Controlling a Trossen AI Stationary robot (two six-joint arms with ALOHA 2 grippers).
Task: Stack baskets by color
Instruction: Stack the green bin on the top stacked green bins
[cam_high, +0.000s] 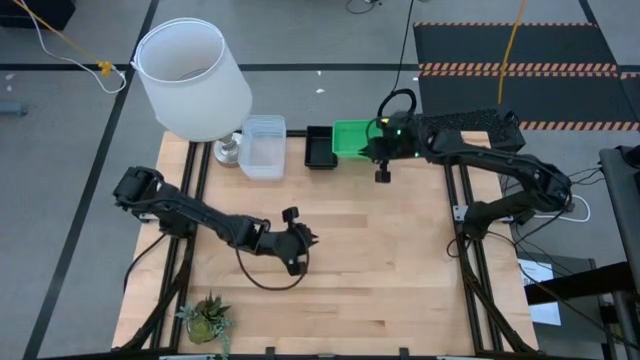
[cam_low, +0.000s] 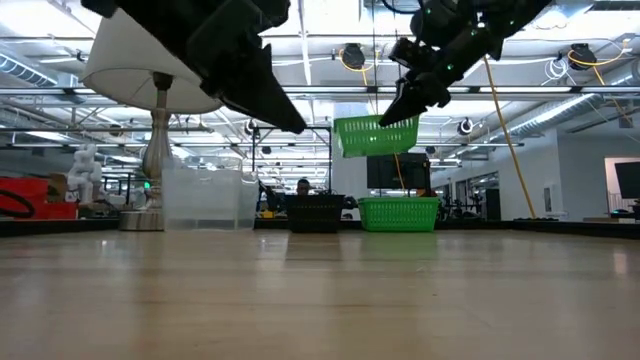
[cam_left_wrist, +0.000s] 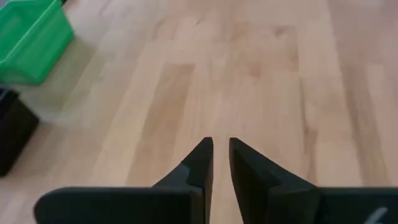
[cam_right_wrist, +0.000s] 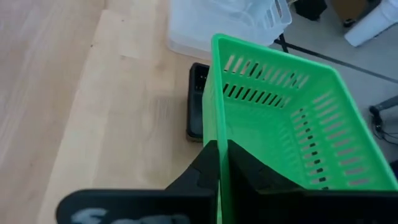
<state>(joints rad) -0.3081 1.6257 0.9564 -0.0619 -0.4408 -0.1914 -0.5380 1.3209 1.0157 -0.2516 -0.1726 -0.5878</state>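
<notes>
My right gripper (cam_right_wrist: 222, 149) is shut on a green basket (cam_right_wrist: 280, 124), which hangs in the air (cam_low: 378, 135) over a second green basket (cam_low: 398, 213) standing on the table's far side. A black basket (cam_high: 320, 147) and a clear basket (cam_high: 262, 147) stand to their left. My left gripper (cam_left_wrist: 221, 149) hovers over bare wood near the table's middle (cam_high: 300, 240). Its fingers stand a narrow gap apart with nothing between them. My right gripper pinches one side wall of the green basket at its rim (cam_right_wrist: 216, 134), one finger inside the basket and one outside. The fingers come slanting down from the table's right side. The basket is lifted clear, its open top up and slightly tilted.
A big white lampshade (cam_high: 190, 75) on its stand rises at the far left corner beside the clear basket. A small potted plant (cam_high: 205, 320) sits at the near left edge. Open wood lies across the middle and the near right of the table (cam_high: 400, 260).
</notes>
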